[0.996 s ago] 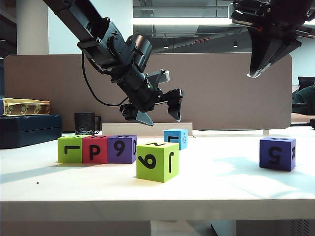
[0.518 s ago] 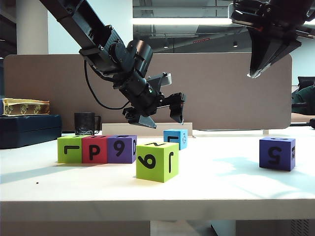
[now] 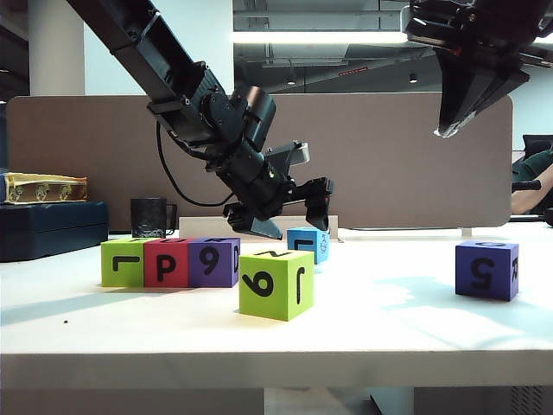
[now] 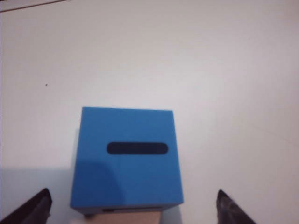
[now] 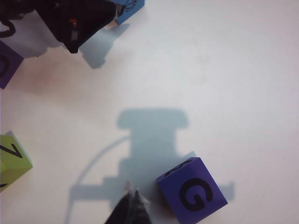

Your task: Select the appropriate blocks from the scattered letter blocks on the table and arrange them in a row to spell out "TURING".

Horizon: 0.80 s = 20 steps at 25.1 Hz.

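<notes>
Exterior view: the white tabletop (image 3: pixel 389 320) carries six letter blocks. Taking the front lime green block (image 3: pixel 276 284) as the landmark, a row of three touching cubes sits behind it and to its left: another lime green block (image 3: pixel 122 263), a red block (image 3: pixel 166 262) and a purple block (image 3: pixel 213 262), the row's long axis running across the picture. A light blue block (image 3: pixel 308 244) lies behind the landmark and slightly to its right; a second purple block (image 3: pixel 488 270) stands well apart to its right. The characters on the faces towards the camera read turned or mirrored. The left hand (image 3: pixel 289 209) hangs just above the light blue block, tilted downward, its fingers spread and holding nothing. The right hand (image 3: pixel 448 130) is high above the far-right purple block, pointing down. A black mug (image 3: pixel 150 217) stands behind the row, in front of a brown partition panel (image 3: pixel 389 156).

Left wrist view: the light blue block (image 4: pixel 126 158) lies square on the tabletop, its upper face bearing one black bar whose long axis runs across from one finger towards the other. The two fingertips (image 4: pixel 32 210) stand wide apart on either side, clear of the cube.

Right wrist view: the right hand (image 5: pixel 131 205) shows its two tips pressed together, gripping nothing. Just beside them lies the purple block (image 5: pixel 192 190), G on its upper face, rotated askew. The landmark lime block (image 5: pixel 11 161) shows at the edge.
</notes>
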Available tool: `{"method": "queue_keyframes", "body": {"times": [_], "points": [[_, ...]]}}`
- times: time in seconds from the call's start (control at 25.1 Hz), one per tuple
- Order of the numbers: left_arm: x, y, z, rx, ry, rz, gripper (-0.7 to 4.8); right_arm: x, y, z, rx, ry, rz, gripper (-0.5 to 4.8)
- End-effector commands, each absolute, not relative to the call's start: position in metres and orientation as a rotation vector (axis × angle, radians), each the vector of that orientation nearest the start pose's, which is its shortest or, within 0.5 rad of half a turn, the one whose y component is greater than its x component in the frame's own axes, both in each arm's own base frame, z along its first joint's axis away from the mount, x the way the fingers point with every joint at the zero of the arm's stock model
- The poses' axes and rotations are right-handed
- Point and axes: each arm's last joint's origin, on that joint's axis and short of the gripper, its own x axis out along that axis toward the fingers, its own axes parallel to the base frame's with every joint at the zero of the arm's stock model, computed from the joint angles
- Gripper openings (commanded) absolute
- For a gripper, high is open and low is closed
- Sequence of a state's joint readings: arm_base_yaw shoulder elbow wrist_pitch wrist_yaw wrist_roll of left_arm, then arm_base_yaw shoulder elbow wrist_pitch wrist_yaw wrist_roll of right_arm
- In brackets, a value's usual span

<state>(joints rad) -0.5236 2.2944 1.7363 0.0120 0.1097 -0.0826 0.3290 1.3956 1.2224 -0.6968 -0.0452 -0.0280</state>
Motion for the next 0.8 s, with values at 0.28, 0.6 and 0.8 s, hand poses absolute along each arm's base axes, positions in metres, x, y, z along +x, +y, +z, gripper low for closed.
{"method": "queue_keyframes", "body": {"times": [0.28, 0.6, 0.8], "points": [[0.4486, -0.2635, 0.1668, 0.030, 0.550, -0.595, 3.62, 0.2718, 0.0946, 0.3097, -0.152, 0.842, 0.364, -0.01], [0.4497, -0.2639, 0.1688, 0.025, 0.528, -0.598, 2.80, 0.2718, 0.0946, 0.3097, -0.151, 0.842, 0.364, -0.01], [0.4498, -0.2640, 0.1690, 0.025, 0.526, -0.597, 2.80, 0.2718, 0.0946, 0.3097, -0.152, 0.842, 0.364, -0.01]]}}
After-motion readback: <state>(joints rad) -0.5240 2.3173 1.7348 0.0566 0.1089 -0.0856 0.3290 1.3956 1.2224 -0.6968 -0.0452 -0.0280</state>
